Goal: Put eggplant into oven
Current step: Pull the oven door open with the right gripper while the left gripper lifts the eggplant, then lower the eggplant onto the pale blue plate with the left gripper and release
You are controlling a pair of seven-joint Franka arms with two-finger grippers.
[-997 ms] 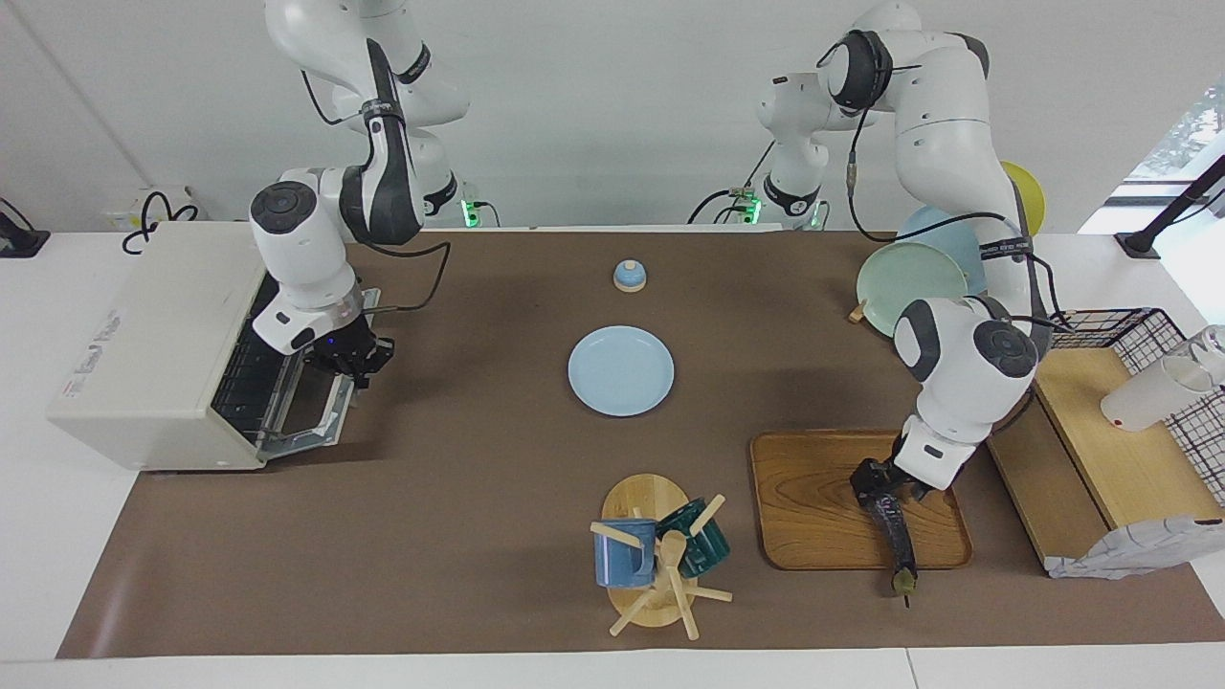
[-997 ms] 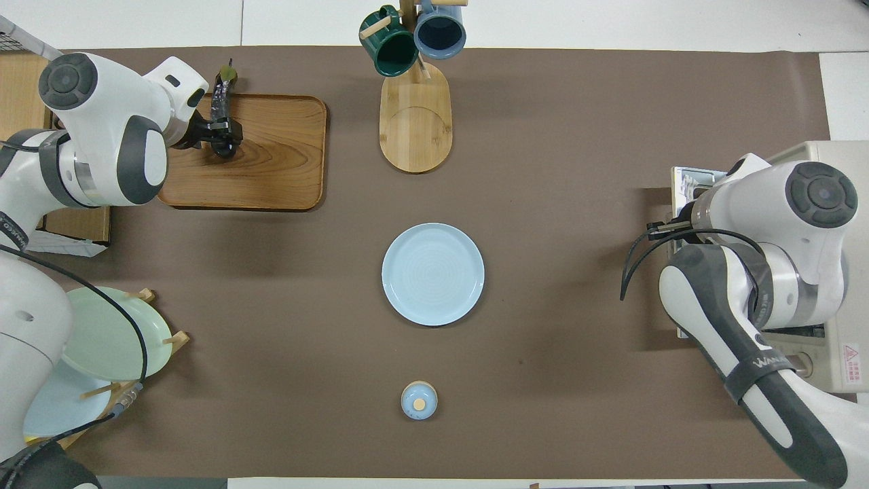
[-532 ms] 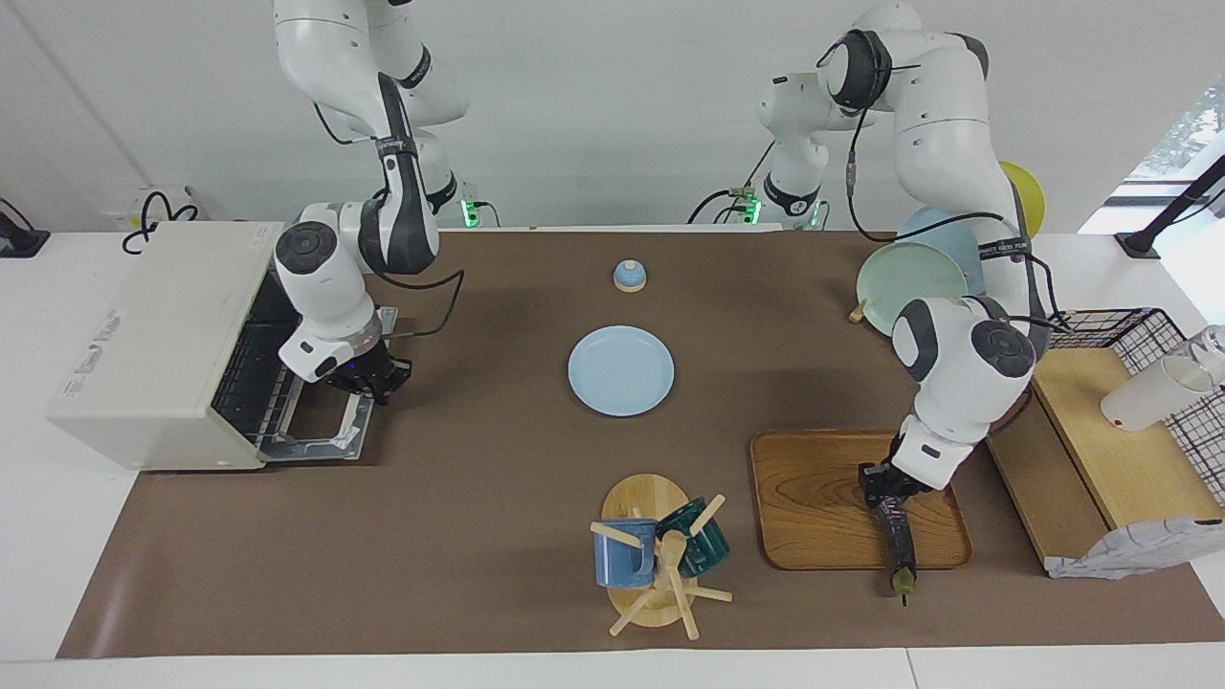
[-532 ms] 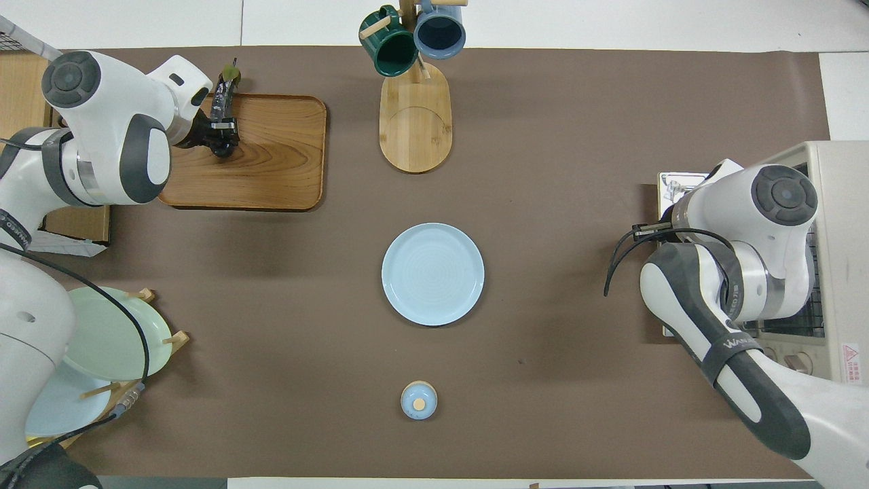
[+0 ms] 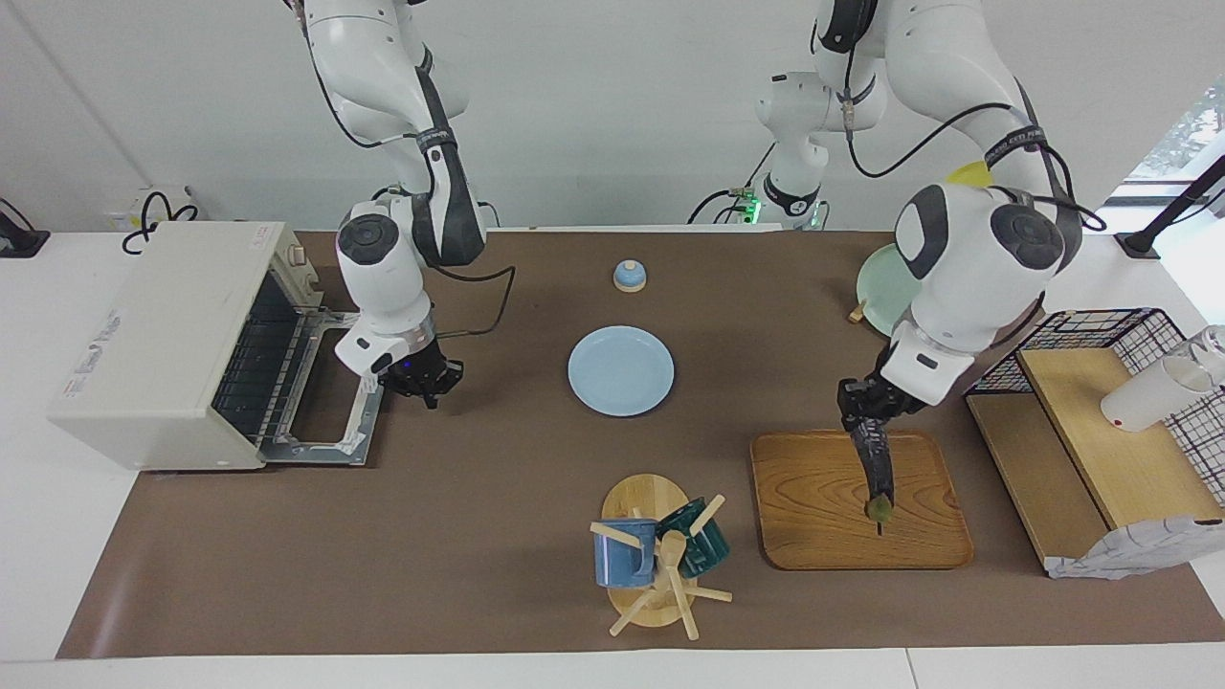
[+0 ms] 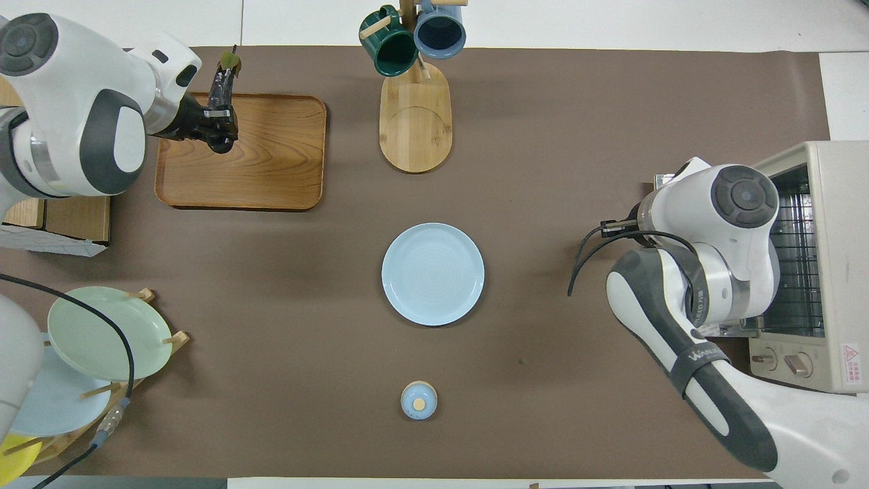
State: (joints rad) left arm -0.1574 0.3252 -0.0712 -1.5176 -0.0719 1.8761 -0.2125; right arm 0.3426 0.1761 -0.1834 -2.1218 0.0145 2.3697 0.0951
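**A:** Where is the eggplant (image 5: pixel 876 469) right now?

**B:** In the air over the wooden tray (image 5: pixel 813 517), at the left arm's end of the surface. The left tool (image 5: pixel 864 407) is clamped on its blunt end. It is held roughly level with the green stem end pointing away from the arms' bases, and it looks clear of the tray.

**A:** And the oven (image 5: pixel 153 335)?

**B:** At the right arm's end of the surface, well apart from the eggplant. Its door (image 5: pixel 321 402) is folded down flat and the rack shows inside. The mouth faces the left arm's end, so the way in runs along the length of the surface, passing the blue plate (image 5: pixel 620 370).

**A:** Which arm is nearer the oven?

**B:** The right one. The right tool (image 5: pixel 421 378) hangs just off the free edge of the door, fingertips together and holding nothing. I'd say it is still moving. The left arm has the load and the long carry.

**A:** What does that carry turn on?

**B:** The long axis, I think. It is roughly level now, and the oven mouth is low and wide, so the eggplant likely has to be kept level and turned to point into the oven before it goes in.
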